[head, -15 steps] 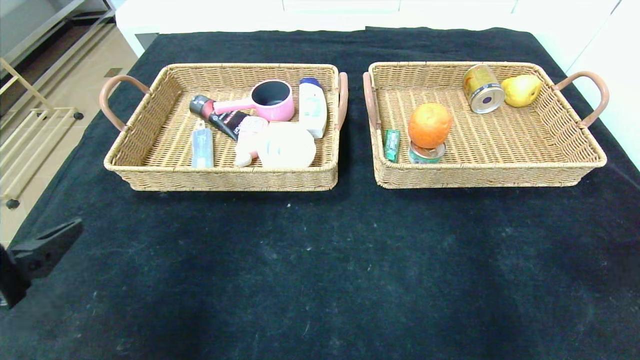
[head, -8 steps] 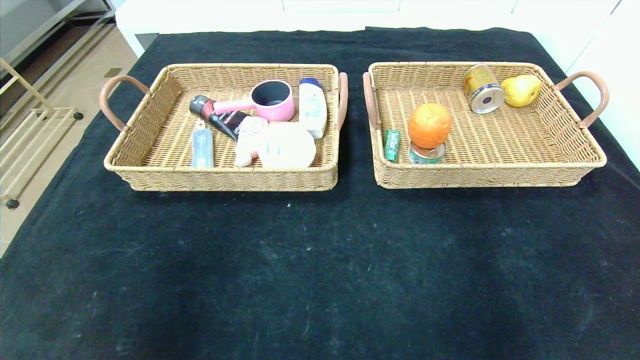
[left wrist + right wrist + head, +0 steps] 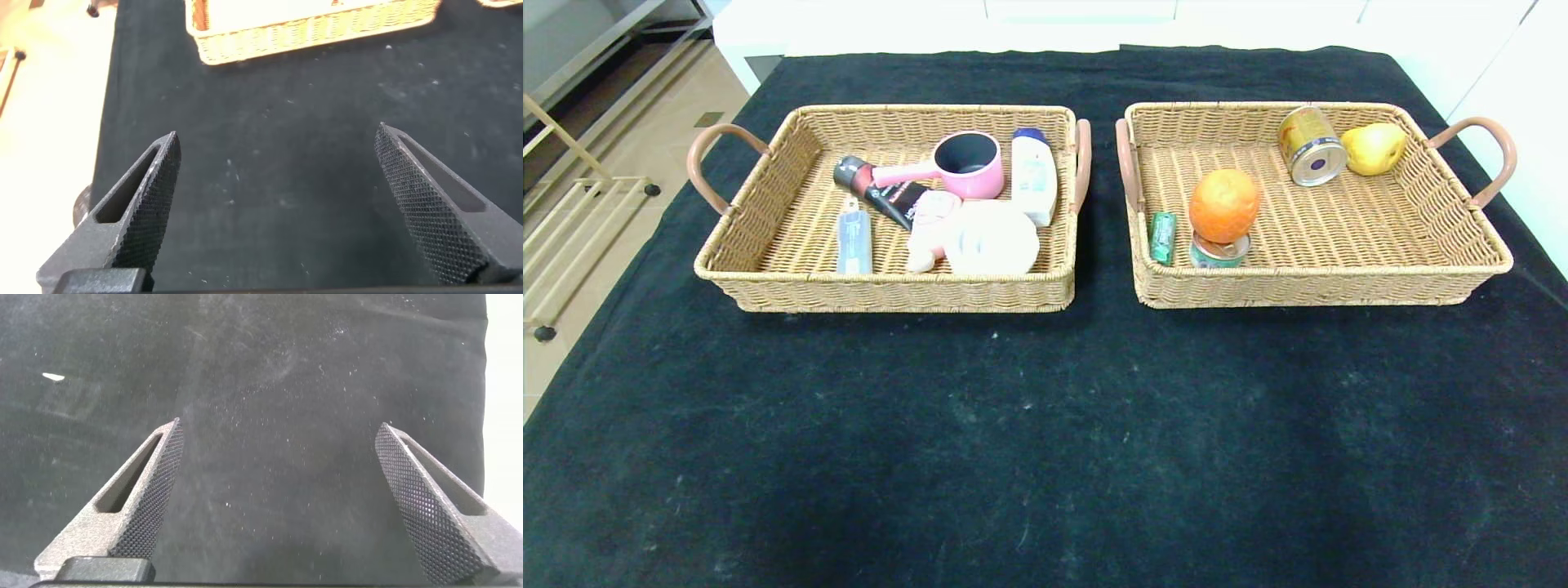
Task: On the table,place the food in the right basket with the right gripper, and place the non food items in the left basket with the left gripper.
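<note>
You see the black tabletop [image 3: 1045, 425] with two wicker baskets side by side at its far half. The left basket [image 3: 768, 282] holds the non-food items: a pink pot [image 3: 968, 163], a white bottle [image 3: 1033, 175], a black tube [image 3: 882, 192], a translucent case [image 3: 854, 241], a white round tub [image 3: 992, 238] and a pinkish bottle [image 3: 931, 229] lying against it. The right basket [image 3: 1339, 286] holds the food: an orange [image 3: 1224, 204] perched on a small tin [image 3: 1218, 251], a green gum pack [image 3: 1163, 237] just beside them, and at the far side a gold can [image 3: 1311, 145] on its side next to a yellow pear [image 3: 1374, 147]. Neither arm shows in your head view. Your left tool [image 3: 274, 204] hangs over bare cloth near the tabletop's edge, fingers spread wide and holding nothing (a basket's rim shows beyond it). Your right tool [image 3: 278, 502] is likewise spread and unladen above bare cloth.
</note>
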Robot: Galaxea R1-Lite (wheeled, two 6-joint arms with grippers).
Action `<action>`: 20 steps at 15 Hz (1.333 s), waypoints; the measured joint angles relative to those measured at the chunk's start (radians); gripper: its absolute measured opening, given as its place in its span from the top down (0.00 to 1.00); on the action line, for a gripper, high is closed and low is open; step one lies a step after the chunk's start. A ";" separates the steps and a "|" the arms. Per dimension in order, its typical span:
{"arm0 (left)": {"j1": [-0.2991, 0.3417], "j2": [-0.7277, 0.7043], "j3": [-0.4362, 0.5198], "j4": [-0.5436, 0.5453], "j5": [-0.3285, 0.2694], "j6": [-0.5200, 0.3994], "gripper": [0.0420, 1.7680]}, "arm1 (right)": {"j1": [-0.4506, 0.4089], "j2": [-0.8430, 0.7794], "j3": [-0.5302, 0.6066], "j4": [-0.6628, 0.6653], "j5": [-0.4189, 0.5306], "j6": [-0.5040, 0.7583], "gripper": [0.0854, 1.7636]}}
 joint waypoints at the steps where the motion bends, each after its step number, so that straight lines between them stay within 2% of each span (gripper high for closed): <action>1: 0.001 -0.025 0.014 0.000 -0.019 -0.001 0.03 | -0.001 -0.021 0.002 0.011 0.000 0.000 0.03; 3: -0.005 -0.082 0.051 -0.002 -0.049 -0.008 0.03 | -0.002 -0.064 0.003 0.011 0.000 -0.001 0.03; 6: -0.016 -0.182 0.150 -0.032 -0.055 -0.010 0.03 | -0.003 -0.126 0.003 -0.022 -0.010 -0.008 0.03; 10: -0.021 -0.262 0.299 -0.195 -0.008 -0.079 0.03 | -0.004 -0.155 0.035 -0.088 -0.108 -0.008 0.03; 12: -0.021 -0.275 0.359 -0.245 0.012 -0.091 0.03 | -0.004 -0.157 0.119 -0.203 -0.142 -0.013 0.03; 14: -0.021 -0.279 0.423 -0.305 0.030 -0.095 0.03 | -0.005 -0.158 0.245 -0.425 -0.170 -0.011 0.03; 17: -0.021 -0.281 0.536 -0.393 0.057 -0.097 0.03 | -0.004 -0.158 0.440 -0.645 -0.206 -0.004 0.03; 20: -0.021 -0.282 0.629 -0.441 0.079 -0.104 0.03 | -0.004 -0.160 0.541 -0.719 -0.191 0.051 0.03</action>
